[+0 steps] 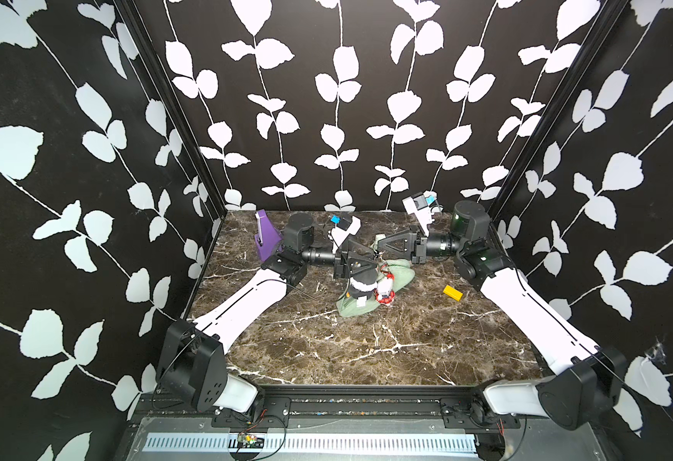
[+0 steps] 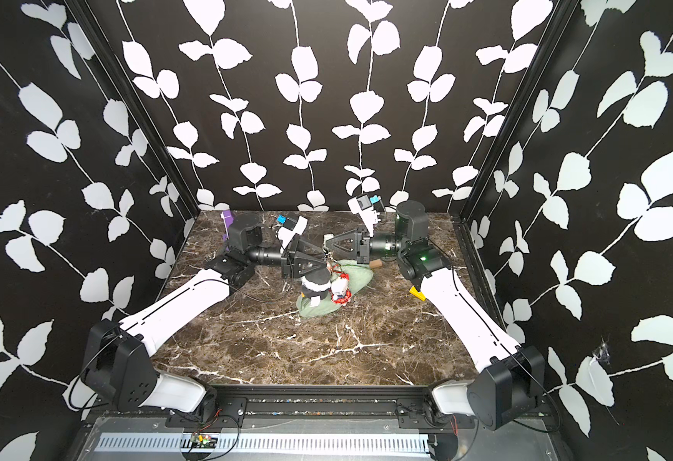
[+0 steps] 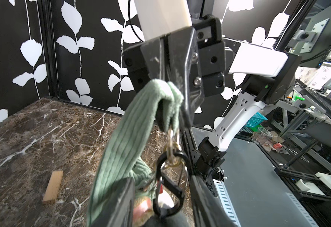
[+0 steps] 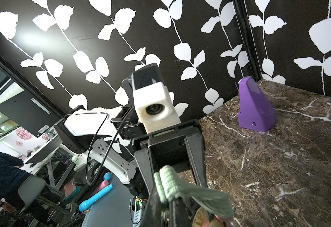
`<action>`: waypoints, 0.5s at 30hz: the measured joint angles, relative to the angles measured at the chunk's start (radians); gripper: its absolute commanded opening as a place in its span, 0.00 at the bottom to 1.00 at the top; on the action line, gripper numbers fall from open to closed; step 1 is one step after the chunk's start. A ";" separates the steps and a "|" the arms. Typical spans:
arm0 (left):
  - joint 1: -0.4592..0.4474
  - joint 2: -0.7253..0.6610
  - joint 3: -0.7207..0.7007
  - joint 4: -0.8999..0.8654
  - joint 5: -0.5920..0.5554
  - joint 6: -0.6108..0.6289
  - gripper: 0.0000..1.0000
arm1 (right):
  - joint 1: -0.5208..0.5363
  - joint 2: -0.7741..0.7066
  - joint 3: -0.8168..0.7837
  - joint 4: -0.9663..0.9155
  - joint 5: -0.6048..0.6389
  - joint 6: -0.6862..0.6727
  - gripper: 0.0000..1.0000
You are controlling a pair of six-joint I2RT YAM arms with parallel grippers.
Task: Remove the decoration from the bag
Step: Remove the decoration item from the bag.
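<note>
Left end effector (image 1: 371, 264) jaws apart, right end effector (image 1: 378, 239) clamped shut

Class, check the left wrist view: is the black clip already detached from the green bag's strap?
No: the black clip hangs from metal rings on the strap.

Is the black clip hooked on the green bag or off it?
Hooked on. The black clip hangs through a brass ring at the end of the bag's strap.
</note>
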 measured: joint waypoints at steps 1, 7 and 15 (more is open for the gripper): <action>0.000 0.000 0.000 0.005 0.000 -0.002 0.52 | 0.000 0.000 0.000 0.000 0.000 0.000 0.00; 0.000 0.000 0.000 0.024 -0.006 -0.026 0.40 | 0.000 0.004 0.000 0.000 -0.001 -0.001 0.00; 0.000 0.000 0.000 0.040 -0.005 -0.044 0.32 | 0.000 0.006 0.000 -0.005 0.000 -0.011 0.00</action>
